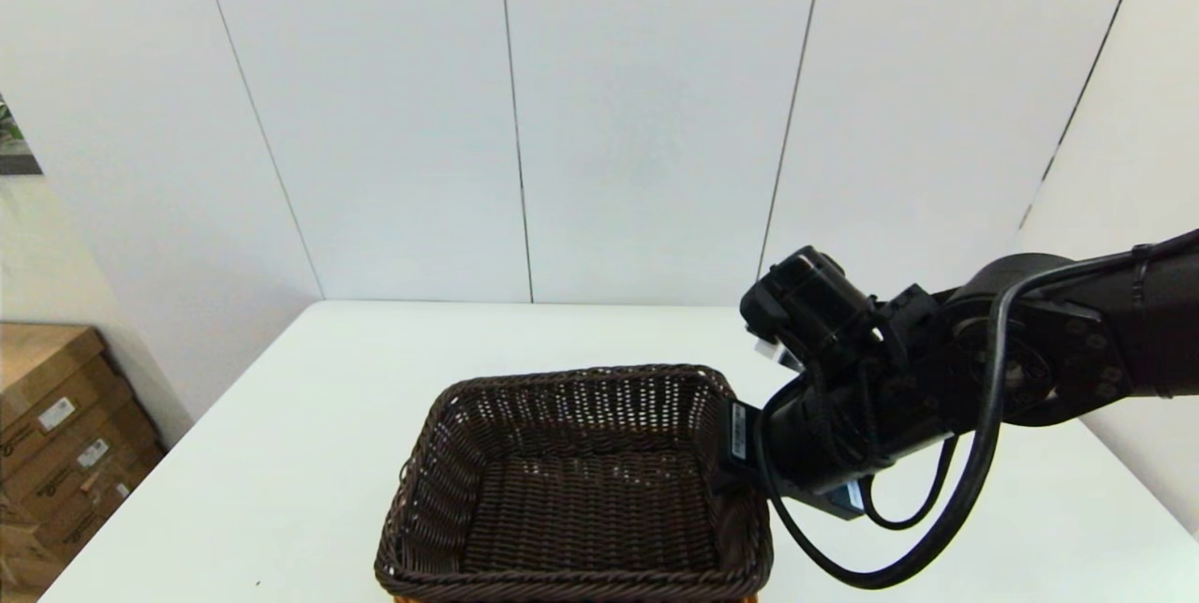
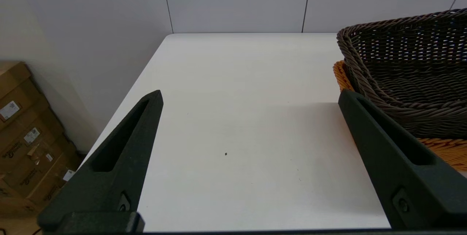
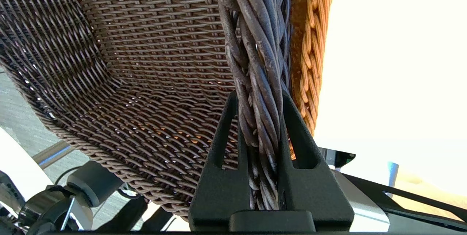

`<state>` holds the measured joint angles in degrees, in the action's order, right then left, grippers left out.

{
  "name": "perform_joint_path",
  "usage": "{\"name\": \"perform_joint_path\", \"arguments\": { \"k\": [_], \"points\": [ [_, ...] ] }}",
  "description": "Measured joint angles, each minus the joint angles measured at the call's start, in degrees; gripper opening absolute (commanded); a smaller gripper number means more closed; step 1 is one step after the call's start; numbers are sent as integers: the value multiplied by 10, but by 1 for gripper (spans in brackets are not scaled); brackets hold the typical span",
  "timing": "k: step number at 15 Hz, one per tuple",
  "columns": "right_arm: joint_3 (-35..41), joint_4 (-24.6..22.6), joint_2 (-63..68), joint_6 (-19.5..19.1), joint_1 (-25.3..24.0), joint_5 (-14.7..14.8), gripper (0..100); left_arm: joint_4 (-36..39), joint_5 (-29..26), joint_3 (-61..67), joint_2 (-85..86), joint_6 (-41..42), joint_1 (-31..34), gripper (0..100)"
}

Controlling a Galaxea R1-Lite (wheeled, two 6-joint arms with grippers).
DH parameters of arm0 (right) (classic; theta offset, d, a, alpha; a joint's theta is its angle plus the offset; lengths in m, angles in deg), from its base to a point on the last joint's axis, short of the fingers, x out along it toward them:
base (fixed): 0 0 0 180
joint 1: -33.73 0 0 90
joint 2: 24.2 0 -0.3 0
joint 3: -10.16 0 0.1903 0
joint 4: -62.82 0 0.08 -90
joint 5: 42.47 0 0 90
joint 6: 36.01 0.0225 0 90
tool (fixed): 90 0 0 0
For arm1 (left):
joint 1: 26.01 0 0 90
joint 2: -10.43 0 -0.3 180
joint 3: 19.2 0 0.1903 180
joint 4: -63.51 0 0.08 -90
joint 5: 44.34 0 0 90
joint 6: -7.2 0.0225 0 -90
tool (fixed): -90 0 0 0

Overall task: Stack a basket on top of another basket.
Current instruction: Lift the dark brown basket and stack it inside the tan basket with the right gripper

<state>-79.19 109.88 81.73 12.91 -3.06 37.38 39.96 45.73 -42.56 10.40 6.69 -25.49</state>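
Note:
The dark brown basket (image 1: 581, 481) rests nested on top of the orange-tan basket (image 2: 441, 147) near the table's front edge. Only the orange rim peeks out beneath it in the left wrist view and beside it (image 3: 310, 45) in the right wrist view. My right gripper (image 3: 259, 100) is shut on the braided rim (image 3: 259, 45) of the dark basket's right side, one finger inside and one outside. The right arm (image 1: 843, 397) reaches in from the right. My left gripper (image 2: 250, 96) hangs open over bare table to the left of the baskets (image 2: 408, 81), holding nothing.
The white table (image 1: 281, 453) stretches back to a white panelled wall. Cardboard boxes (image 1: 56, 434) stand on the floor past the table's left edge, also seen in the left wrist view (image 2: 22, 136).

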Motion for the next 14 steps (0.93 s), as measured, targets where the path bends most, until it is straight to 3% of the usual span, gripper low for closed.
{"name": "perform_joint_path", "arguments": {
  "k": [14],
  "points": [
    [11,-21,-1,6,-1,21,0,0,0,0,0,0,0,100]
  ]
}}
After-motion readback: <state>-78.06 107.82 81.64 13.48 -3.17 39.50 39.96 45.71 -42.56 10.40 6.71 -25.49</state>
